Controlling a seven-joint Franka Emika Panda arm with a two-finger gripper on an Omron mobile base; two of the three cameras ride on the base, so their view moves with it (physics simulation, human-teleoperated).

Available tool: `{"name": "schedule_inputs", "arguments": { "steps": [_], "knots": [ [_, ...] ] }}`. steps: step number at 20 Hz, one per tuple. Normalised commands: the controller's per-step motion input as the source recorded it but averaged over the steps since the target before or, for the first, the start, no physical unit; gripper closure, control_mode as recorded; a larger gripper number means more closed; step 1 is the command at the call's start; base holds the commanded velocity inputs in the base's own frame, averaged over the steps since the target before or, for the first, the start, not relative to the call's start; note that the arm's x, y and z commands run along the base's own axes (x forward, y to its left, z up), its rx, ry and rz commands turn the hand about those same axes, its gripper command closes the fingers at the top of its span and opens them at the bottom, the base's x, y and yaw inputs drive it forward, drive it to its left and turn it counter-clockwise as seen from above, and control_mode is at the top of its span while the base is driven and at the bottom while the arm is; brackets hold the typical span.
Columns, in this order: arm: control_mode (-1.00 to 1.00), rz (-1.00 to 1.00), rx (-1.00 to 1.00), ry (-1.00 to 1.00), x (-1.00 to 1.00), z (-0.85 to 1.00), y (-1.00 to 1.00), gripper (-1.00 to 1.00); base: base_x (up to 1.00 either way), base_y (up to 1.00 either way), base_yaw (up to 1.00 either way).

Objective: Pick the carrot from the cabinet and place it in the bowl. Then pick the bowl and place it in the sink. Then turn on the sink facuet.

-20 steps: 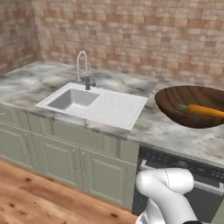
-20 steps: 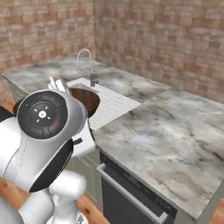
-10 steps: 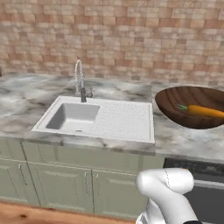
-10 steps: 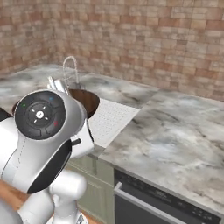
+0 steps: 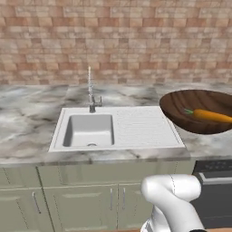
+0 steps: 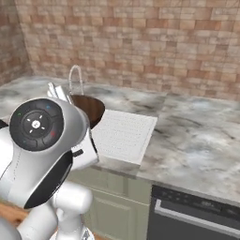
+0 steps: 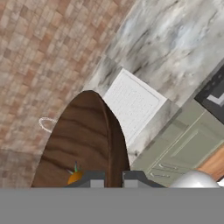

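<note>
You are mid-carry: the gripper (image 7: 113,178) is clamped on the rim of the bowl (image 5: 199,111), which hangs in the air past the right edge of the sink (image 5: 118,129), carrot (image 5: 212,116) lying inside. Next you need to swing the bowl over the deep square basin at the sink's left end and lower it level. The bowl is dark grained wood, wide and shallow; the drainboard is ribbed white; the sink facuet (image 5: 92,93) is slim chrome.

no legible text, labels or numbers
</note>
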Motion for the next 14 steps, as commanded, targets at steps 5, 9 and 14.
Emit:
{"name": "schedule_inputs", "arguments": {
  "steps": [5, 9, 14],
  "knots": [
    [1.00, 0.00, 0.00, 0.00, 0.00, 0.00, 0.00, 1.00, 0.38, 0.37, -0.36],
    [1.00, 0.00, 0.00, 0.00, 0.00, 0.00, 0.00, 1.00, 0.26, 0.44, -0.28],
    [1.00, 0.00, 0.00, 0.00, 0.00, 0.00, 0.00, 1.00, 0.21, 0.70, -0.14]
  ]
}}
